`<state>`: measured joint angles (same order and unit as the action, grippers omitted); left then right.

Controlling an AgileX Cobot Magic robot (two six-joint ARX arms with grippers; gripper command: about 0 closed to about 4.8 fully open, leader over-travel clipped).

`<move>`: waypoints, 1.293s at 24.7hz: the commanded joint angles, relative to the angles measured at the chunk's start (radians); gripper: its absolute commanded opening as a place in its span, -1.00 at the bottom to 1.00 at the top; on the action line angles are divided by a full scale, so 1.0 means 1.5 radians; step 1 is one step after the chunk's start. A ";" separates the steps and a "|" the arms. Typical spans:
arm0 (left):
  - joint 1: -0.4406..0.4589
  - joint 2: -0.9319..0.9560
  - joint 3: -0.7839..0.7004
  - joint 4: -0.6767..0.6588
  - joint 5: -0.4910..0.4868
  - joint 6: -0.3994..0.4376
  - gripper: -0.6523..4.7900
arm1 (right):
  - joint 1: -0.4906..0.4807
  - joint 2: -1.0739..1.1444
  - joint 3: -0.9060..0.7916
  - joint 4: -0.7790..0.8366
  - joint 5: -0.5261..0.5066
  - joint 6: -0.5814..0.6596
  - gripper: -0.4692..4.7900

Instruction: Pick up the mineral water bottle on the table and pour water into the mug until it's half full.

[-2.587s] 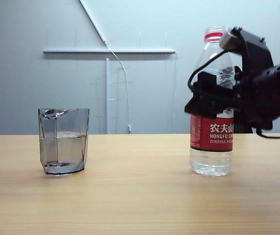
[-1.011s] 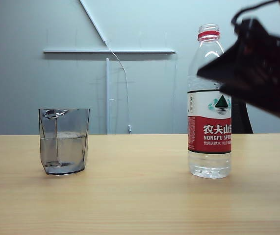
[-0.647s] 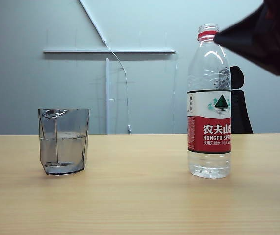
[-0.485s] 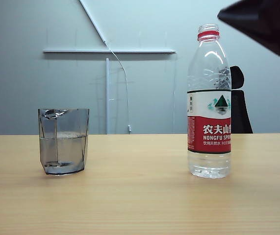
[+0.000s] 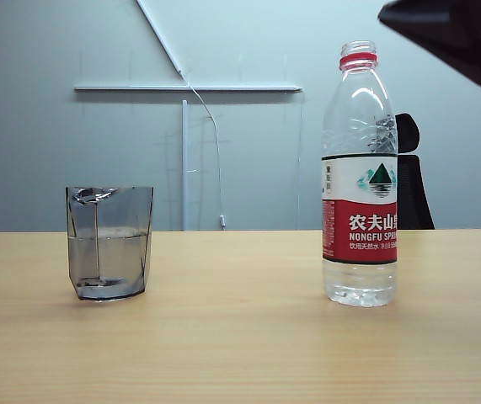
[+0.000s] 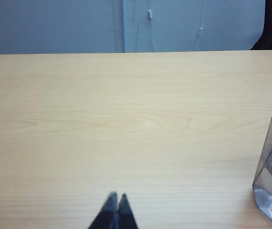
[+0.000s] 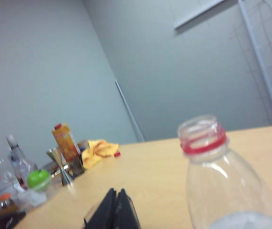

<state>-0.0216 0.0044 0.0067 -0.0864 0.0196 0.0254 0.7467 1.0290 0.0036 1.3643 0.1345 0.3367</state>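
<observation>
Grey wall w/ a white rail and cable runs behind the table (image 5: 240, 337), a wide light-wood top.

Mineral water bottle (image 5: 360, 177) stands upright on the right side, cap off, red neck ring showing, label facing the ext. cam, only a shallow pool of water (image 5: 360, 289) at its base. Nothing touches it. Mug (image 5: 110, 242) sits well apart on the left, upright, holding water to roughly half its height. Judging by that, the pour looks done and the bottle has been set down clear of the mug so neither gets knocked.

Right gripper (image 7: 113, 210) is high at the upper right of the ext. view, above and beside the bottle's open neck; only a dark blurred mass shows there. Its wrist cam looks past the neck and shows both fingertips pressed together, nothing between them. Empty.

Left gripper (image 6: 115, 210) hangs low at the near edge of the table, left side, tips pressed together too, holding nothing, mug just off to its side. Prob. parked out of the way since the right arm handles the bottle.

Far end of the table, per right wrist cam: juice carton (image 7: 65, 143), yellow cloth (image 7: 98, 150), green apple (image 7: 38, 178), some glassware. Too blurred to say more.
</observation>
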 commanded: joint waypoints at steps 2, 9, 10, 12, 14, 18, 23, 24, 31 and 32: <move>0.001 0.001 0.002 0.009 0.002 -0.002 -0.77 | 0.000 -0.002 -0.002 -0.033 -0.002 0.003 -0.86; 0.001 0.001 0.002 0.009 0.002 -0.002 -0.77 | -0.001 -0.002 -0.002 -0.136 0.002 -0.047 -0.86; 0.001 0.001 0.002 0.009 0.002 -0.002 -0.77 | -0.002 -0.002 -0.002 -0.165 0.004 -0.106 -0.86; 0.001 0.001 0.002 0.009 0.002 -0.002 -0.77 | -0.002 -0.002 -0.002 -0.193 0.003 -0.126 -0.85; 0.001 0.001 0.002 0.009 0.002 -0.002 -0.77 | -0.002 -0.005 -0.002 -0.226 0.005 -0.127 -0.86; 0.001 0.001 0.002 0.009 0.002 -0.002 -0.77 | -0.029 -0.046 -0.002 -0.275 0.044 -0.143 -0.86; 0.001 0.001 0.002 0.009 0.002 -0.002 -0.77 | -0.124 -0.152 -0.002 -0.307 0.045 -0.143 -0.86; 0.001 0.001 0.002 0.009 0.002 -0.002 -0.77 | -0.145 -0.177 -0.002 -0.318 0.044 -0.143 -0.86; 0.001 0.001 0.002 0.009 0.002 -0.002 -0.77 | -0.265 -0.345 -0.002 -0.532 0.046 -0.143 -0.85; 0.001 0.001 0.002 0.009 0.002 -0.002 -0.77 | -0.283 -0.374 -0.002 -0.581 0.046 -0.143 -0.85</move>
<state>-0.0212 0.0044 0.0067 -0.0864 0.0200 0.0254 0.3527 0.5163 0.0044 0.6117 0.2005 0.1249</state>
